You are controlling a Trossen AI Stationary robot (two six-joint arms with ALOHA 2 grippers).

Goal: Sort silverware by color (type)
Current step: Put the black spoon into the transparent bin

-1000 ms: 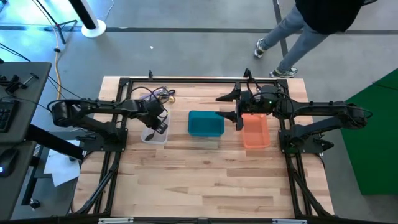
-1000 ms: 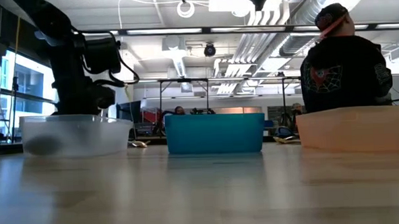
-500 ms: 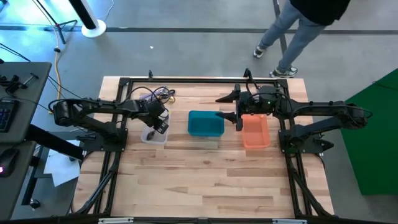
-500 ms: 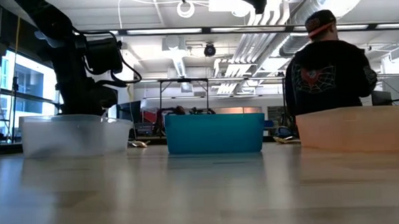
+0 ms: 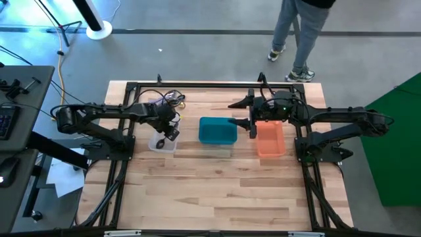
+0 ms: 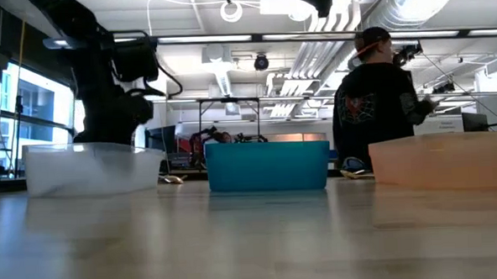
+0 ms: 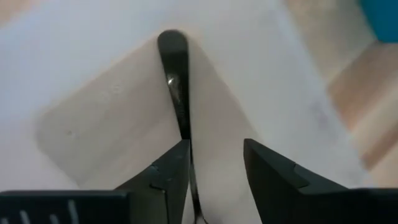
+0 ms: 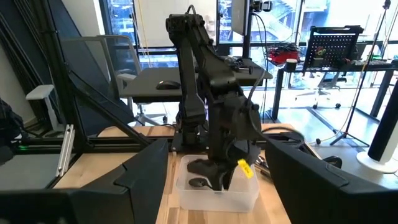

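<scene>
A dark utensil (image 7: 176, 81), one piece of the silverware, lies flat on the floor of the clear bin (image 5: 161, 143). My left gripper (image 7: 217, 168) hangs open just above it, pointing steeply down; the handle runs under the edge of one finger (image 7: 168, 177), and I cannot tell whether they touch. More silverware (image 5: 172, 100) lies in a heap on the table behind the clear bin. My right gripper (image 5: 243, 113) waits open and level, raised over the gap between the teal bin (image 5: 218, 130) and the orange bin (image 5: 270, 138).
The three bins stand in a row across the table's middle, clear (image 6: 94, 167), teal (image 6: 268, 165) and orange (image 6: 443, 160). A person (image 5: 297, 33) walks on the floor beyond the far edge. The wooden tabletop (image 5: 217, 191) lies bare toward the near edge.
My left gripper has risen a little out of the clear bin; in the low view the dark shape that stood inside the bin's wall is gone. The person beyond the far edge has walked toward the left.
</scene>
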